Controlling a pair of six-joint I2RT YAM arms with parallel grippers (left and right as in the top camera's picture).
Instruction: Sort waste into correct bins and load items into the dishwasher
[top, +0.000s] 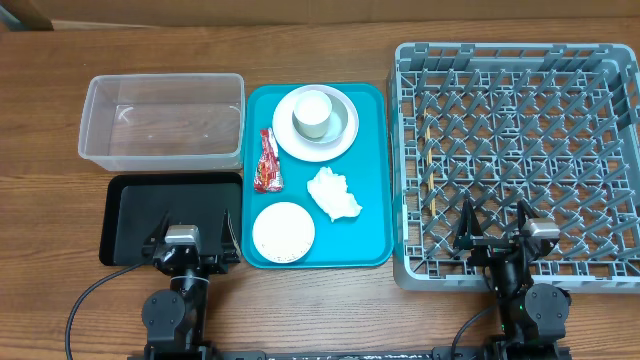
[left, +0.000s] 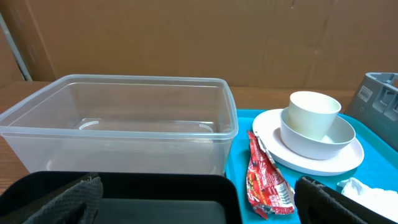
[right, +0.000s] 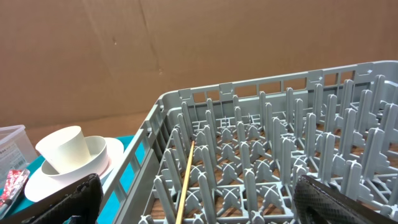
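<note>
Left arm (top: 172, 312), lower left of overhead frame, and right arm (top: 535, 305), lower right: black, rounded joint housings, black cable (top: 88, 298). Left gripper (top: 193, 224) and right gripper (top: 493, 215): black fingers (top: 465, 224), silver-grey camera block (top: 181, 234).

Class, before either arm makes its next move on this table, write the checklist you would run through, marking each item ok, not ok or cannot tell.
1. Left gripper open and empty: ok.
2. Right gripper open and empty: ok.
3. Clear tub empty for waste: ok.
4. Red wrapper lying free on the teal tray: ok.
5. Cup separate from other crockery: not ok, it sits in the bowl on the plate.
6. Dish rack free of stray things: not ok, a wooden stick lies among its pegs.
</note>
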